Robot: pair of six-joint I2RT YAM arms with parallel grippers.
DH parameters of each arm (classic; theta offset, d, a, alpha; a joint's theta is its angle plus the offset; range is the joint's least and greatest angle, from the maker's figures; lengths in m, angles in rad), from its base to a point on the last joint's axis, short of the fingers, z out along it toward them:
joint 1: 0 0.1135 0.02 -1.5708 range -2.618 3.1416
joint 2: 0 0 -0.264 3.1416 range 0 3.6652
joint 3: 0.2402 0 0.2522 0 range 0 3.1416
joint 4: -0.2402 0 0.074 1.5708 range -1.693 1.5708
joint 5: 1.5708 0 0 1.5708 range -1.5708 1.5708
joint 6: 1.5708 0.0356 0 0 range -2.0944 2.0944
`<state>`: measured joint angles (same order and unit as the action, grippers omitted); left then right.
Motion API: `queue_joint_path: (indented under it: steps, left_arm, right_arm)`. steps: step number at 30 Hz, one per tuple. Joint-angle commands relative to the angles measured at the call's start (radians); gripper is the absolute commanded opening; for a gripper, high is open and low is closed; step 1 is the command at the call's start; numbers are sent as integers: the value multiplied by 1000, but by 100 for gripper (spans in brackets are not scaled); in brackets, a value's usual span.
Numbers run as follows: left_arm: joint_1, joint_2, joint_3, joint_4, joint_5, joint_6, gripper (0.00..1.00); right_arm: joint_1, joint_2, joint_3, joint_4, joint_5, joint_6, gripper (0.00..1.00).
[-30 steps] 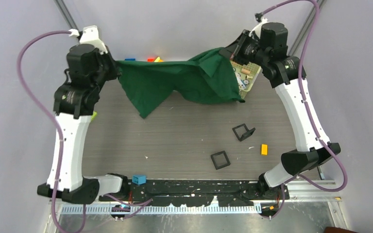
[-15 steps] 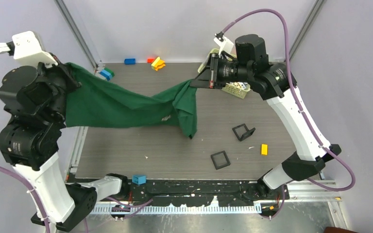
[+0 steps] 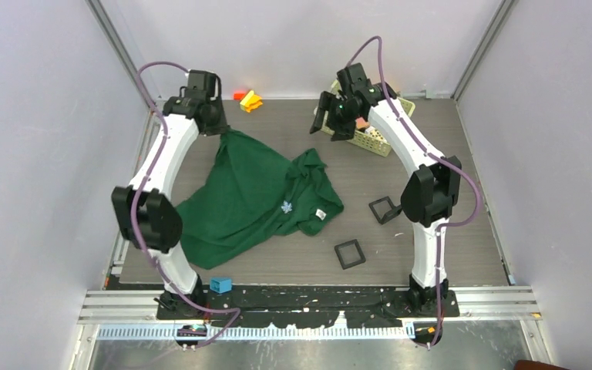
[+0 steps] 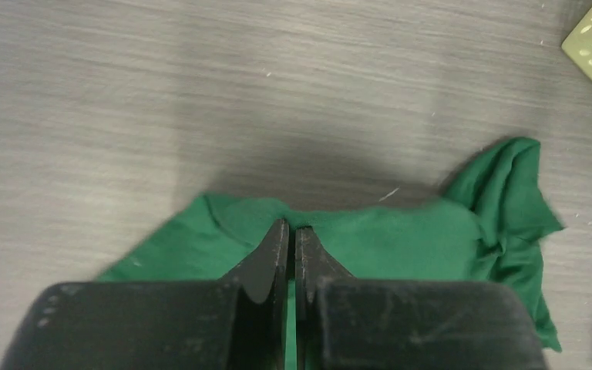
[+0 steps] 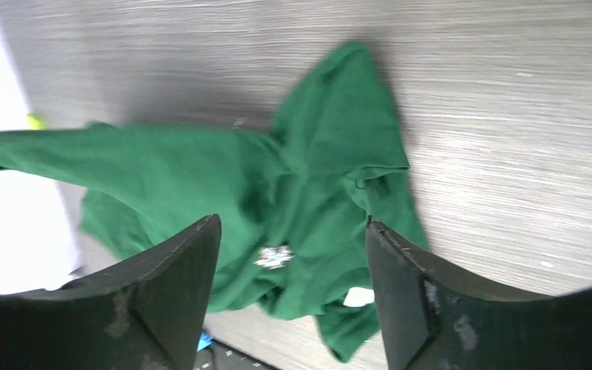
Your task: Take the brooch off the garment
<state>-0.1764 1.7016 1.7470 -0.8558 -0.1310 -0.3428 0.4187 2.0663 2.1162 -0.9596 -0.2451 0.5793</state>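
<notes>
The garment [image 3: 239,200] lies crumpled across the left-centre of the table [image 3: 470,154], its brooch [image 3: 286,206] facing up towards the cloth's right side. At the far left, the left gripper [image 4: 287,235] is pinched tight on the garment's far edge. The right gripper [image 5: 291,223] hangs with jaws apart and empty over the far middle, beside a pale perforated basket [image 3: 378,139] and well apart from the brooch. The job looks to be at the laying-out step, with the brooch not yet touched. The next move likely calls for the right arm to descend onto the cloth's far right part while the left lets go of the cloth. A small white tag [image 3: 320,214] sits just right of the brooch, and no writing on it is legible.
</notes>
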Motion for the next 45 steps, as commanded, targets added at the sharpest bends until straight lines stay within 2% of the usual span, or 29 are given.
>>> queue_joint_path:
  steps: [1, 2, 5, 6, 9, 10, 11, 12, 13, 14, 16, 19, 22, 25, 27, 29, 36, 38, 40, 41, 43, 45]
  left_arm:
    - [10, 97, 194, 125, 74, -96, 0]
    - [13, 156, 243, 105, 60, -95, 0]
    - [42, 255, 365, 25, -77, -129, 0]
    - [49, 275, 387, 5, -112, -139, 0]
    - [62, 289, 410, -24, -191, -139, 0]
    - [63, 279, 394, -13, -182, -127, 4]
    - [63, 265, 376, -8, -159, -117, 22]
    - [62, 249, 357, -9, -124, -106, 50]
    - [57, 228, 336, -22, -101, -97, 90]
    - [48, 205, 307, -45, -108, -86, 98]
    - [14, 140, 246, -84, -171, -45, 100]
    - [-54, 8, 88, -61, -158, 41, 100]
    - [-111, -151, -110, 1, -50, 50, 100]
    - [-148, -308, -342, 135, 81, 31, 92]
    - [-180, -381, -473, 193, 82, 5, 88]
    - [-209, -424, -549, 230, 81, -10, 85]
    - [-334, -444, -733, 399, 102, -18, 76]
    - [-357, -423, -760, 441, 122, -4, 71]
    - [-371, -387, -774, 479, 178, 6, 66]
    - [-381, -373, -777, 497, 195, 12, 64]
    - [-413, -350, -784, 543, 228, 43, 62]
    - [-445, -338, -794, 588, 240, 75, 62]
  right_arm:
    - [12, -126, -99, 44, 183, -84, 79]
    - [21, -181, -241, 92, 221, -96, 79]
    - [42, -309, -457, 213, 284, -98, 80]
    - [49, -367, -575, 280, 288, -92, 80]
    - [99, -445, -754, 367, 298, -74, 83]
    - [114, -461, -811, 389, 322, -64, 84]
    - [147, -464, -834, 398, 337, -59, 92]
    - [163, -465, -866, 410, 364, -41, 94]
    - [196, -465, -878, 416, 374, -31, 97]
    - [211, -463, -899, 431, 395, -9, 98]
    - [262, -462, -925, 460, 422, 26, 99]
    - [319, -456, -954, 504, 443, 97, 100]
    - [338, -443, -984, 617, 394, 155, 98]
    - [353, -417, -1009, 698, 354, 199, 95]
    - [359, -385, -1000, 700, 347, 201, 92]
    - [361, -348, -990, 698, 323, 201, 87]
    - [374, -268, -987, 723, 259, 195, 80]
    - [377, -259, -988, 713, 259, 187, 70]
    - [378, -269, -1003, 710, 259, 172, 41]
    - [378, -280, -1014, 720, 258, 161, 23]
    - [377, -325, -1061, 762, 218, 139, 15]
    - [377, -386, -1120, 823, 196, 115, 11]
